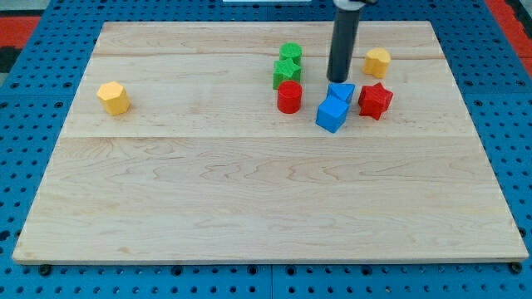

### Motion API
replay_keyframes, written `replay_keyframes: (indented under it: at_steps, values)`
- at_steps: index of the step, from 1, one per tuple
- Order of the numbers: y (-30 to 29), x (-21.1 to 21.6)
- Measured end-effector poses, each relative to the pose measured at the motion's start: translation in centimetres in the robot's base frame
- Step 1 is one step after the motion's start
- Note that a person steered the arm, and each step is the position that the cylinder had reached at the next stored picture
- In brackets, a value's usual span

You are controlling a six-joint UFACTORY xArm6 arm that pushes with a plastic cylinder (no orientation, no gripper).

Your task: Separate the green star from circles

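A: Green star (286,73) sits near the table's (249,208) top edge, a little right of the middle. A green block (291,53) touches it on the top-edge side and the red circle (289,96) touches it on the bottom-edge side.

B: Where is my tip (336,80)?

A: Right of the star, apart from it, just above the two blue blocks (335,105) and seemingly touching the upper one. A red star (375,100) lies right of those, a yellow block (377,61) sits nearer the top right corner, and another yellow block (113,97) sits near the left edge.

B: Any pincer to report?

A: None; the arm ends in a bare rod, so there is nothing to open or close and nothing is held. It can only push.

B: How will the star handle?

A: I judge it light, stiff and quick to slide on smooth wood. Its points may make it spin if struck off-centre, so I would meet a flat notch squarely on its right side and push towards the left edge.

B: Risk?

A: The red circle and green block touch it and may drag along. The tip would have to come in level with the star alone, between those two neighbours.
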State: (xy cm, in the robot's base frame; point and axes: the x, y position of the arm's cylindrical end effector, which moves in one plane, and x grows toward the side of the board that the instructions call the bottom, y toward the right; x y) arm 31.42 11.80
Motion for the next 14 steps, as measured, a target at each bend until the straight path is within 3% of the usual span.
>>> replay_keyframes:
  at_steps: [1, 3, 6, 7, 10, 13, 14]
  values:
    - [-0.6, -0.8]
    - [-12.2, -0.4]
    - [-9.2, 5.8]
    - [-12.1, 6.4]
    - [-22.5, 2.4]
    - [-20.2, 11.9]
    - [-20.2, 12.0]
